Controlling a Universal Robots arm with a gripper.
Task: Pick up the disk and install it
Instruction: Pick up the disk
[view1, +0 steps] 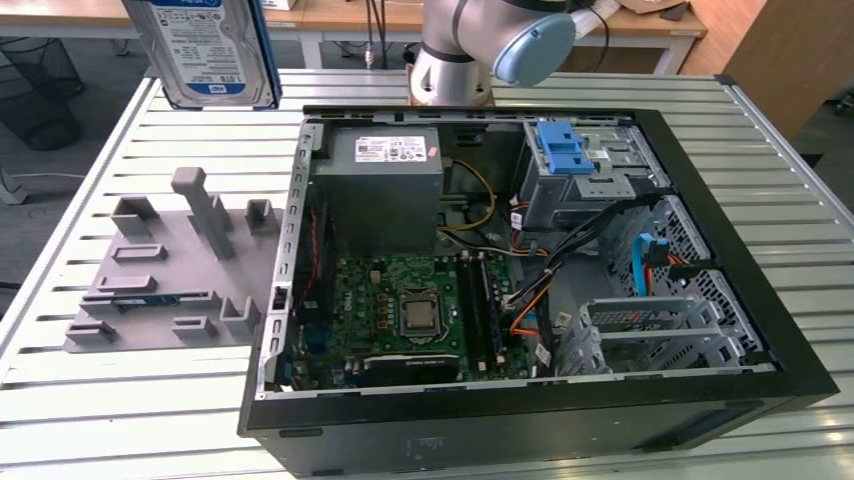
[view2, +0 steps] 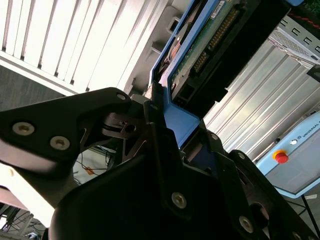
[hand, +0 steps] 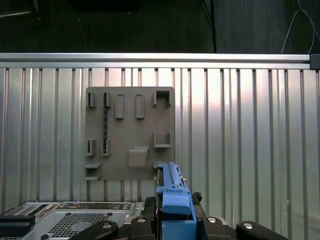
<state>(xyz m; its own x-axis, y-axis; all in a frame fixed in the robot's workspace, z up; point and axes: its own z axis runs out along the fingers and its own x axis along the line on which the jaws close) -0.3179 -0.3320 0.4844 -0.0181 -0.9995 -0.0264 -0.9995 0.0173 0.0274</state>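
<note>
The disk (view1: 207, 50), a silver drive with a white-and-blue label in a blue carrier, hangs upright in the air over the far corner of the table on the exterior view's left. In the second wrist view my gripper (view2: 175, 125) is shut on the carrier's blue tab, with the disk's green circuit board (view2: 210, 45) stretching away from the black fingers (view2: 155, 130). In the first wrist view the blue carrier (hand: 172, 192) stands edge-on between the gripper's (hand: 172, 220) fingers. The open computer case (view1: 534, 250) lies on its side on the table.
A grey fixture plate (view1: 174, 270) with upright holders lies beside the case, below the disk; it also shows in the first wrist view (hand: 130, 135). Inside the case are a grey power supply (view1: 387, 165), a motherboard (view1: 414, 310), a blue-topped drive bay (view1: 567, 150) and cables. The slatted metal table (view1: 120, 400) extends around them.
</note>
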